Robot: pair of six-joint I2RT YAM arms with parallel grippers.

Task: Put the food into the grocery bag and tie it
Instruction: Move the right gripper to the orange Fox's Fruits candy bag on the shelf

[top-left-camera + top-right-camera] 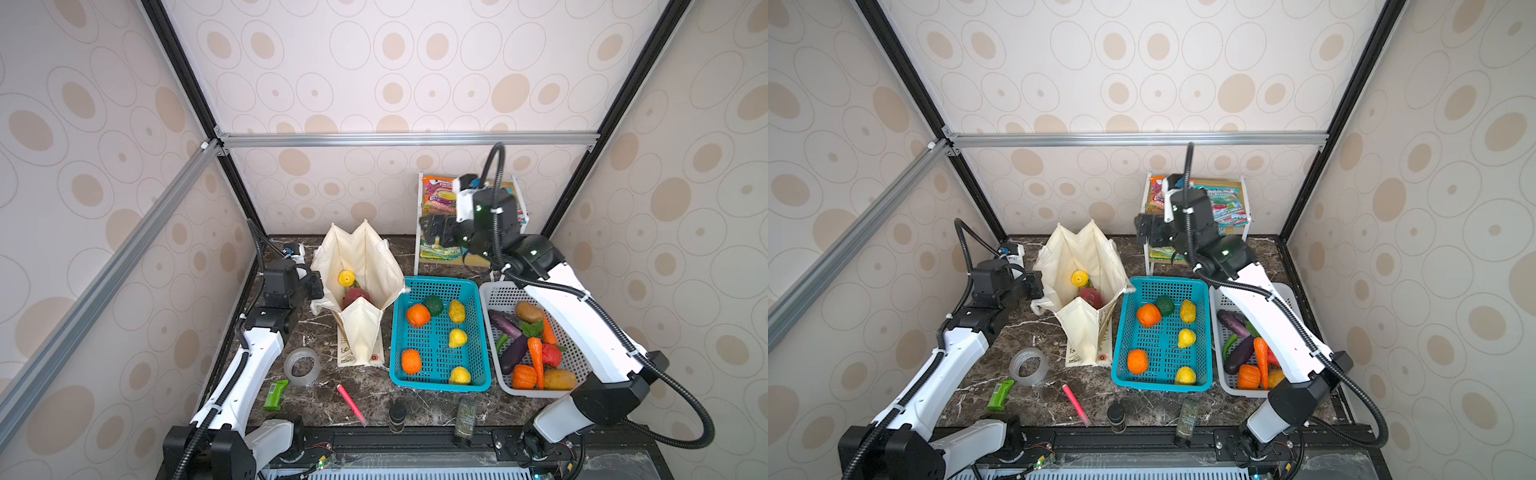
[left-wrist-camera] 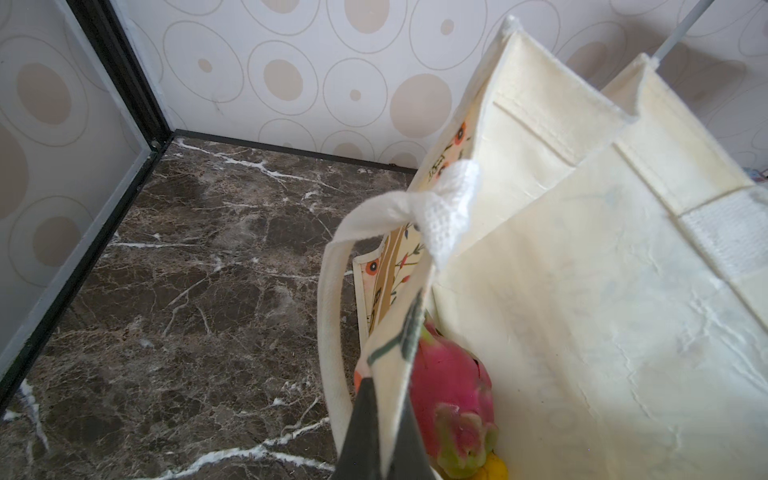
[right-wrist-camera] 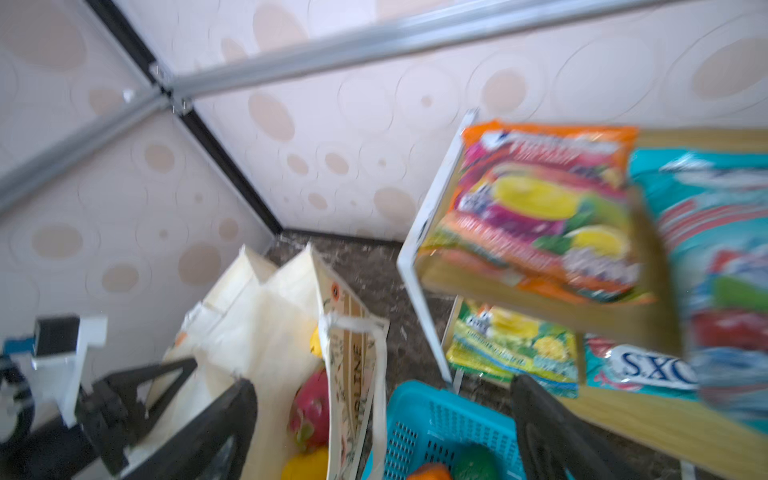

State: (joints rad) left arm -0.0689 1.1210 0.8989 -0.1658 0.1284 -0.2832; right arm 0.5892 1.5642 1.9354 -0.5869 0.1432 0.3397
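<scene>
The cream grocery bag [image 1: 365, 257] [image 1: 1084, 253] stands open at the back left of the table. In it lie a pink dragon fruit [image 1: 355, 296] [image 2: 449, 382] and a yellow citrus [image 1: 345, 277]. My left gripper [image 1: 318, 286] [image 2: 388, 395] is shut on the bag's left rim, beside a white handle [image 2: 332, 291]. My right gripper [image 1: 430, 232] [image 3: 382, 382] hangs open and empty, high between the bag and the shelf. Candy packets [image 1: 438, 195] [image 3: 540, 216] lie on the shelf. A purple eggplant [image 1: 513, 353] is among the vegetables in the white basket. The right wrist view is blurred.
A turquoise basket [image 1: 436, 282] of toy fruits and a white basket [image 1: 498, 291] sit right of the bag. The white shelf [image 1: 417, 249] stands behind them. Near the front edge lie a tape roll [image 1: 302, 366], green bar [image 1: 275, 395], pink pen [image 1: 351, 403] and two dark jars [image 1: 397, 415].
</scene>
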